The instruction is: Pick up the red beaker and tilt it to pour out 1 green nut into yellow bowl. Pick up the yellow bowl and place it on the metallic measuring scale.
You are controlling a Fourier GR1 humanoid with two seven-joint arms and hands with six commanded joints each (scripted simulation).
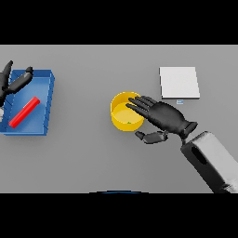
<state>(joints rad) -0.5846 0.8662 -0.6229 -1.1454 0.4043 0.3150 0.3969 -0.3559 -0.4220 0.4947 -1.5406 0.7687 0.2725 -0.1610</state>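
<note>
Near the middle of the grey table sits the yellow bowl, and the right hand reaches in over its right rim. A small green speck shows inside, low on the bowl's floor, most likely the nut. So pouring looks finished and the step now is gripping the bowl to carry it.

To do this well, I'd judge the hand should settle lower, so the fingers go over the rim on one side and the thumb closes against the outer wall. A light, level hold would keep the nut from rolling out on the way to the scale, which lies close by, back and to the right.

The fingers are spread and nearly straight, lying over the bowl's right edge; the thumb sticks out just beside the bowl's lower right wall. Nothing is clasped yet.

Far left, the left hand hovers over the blue tray, fingers loose, holding nothing. The red beaker lies on its side in that tray.
</note>
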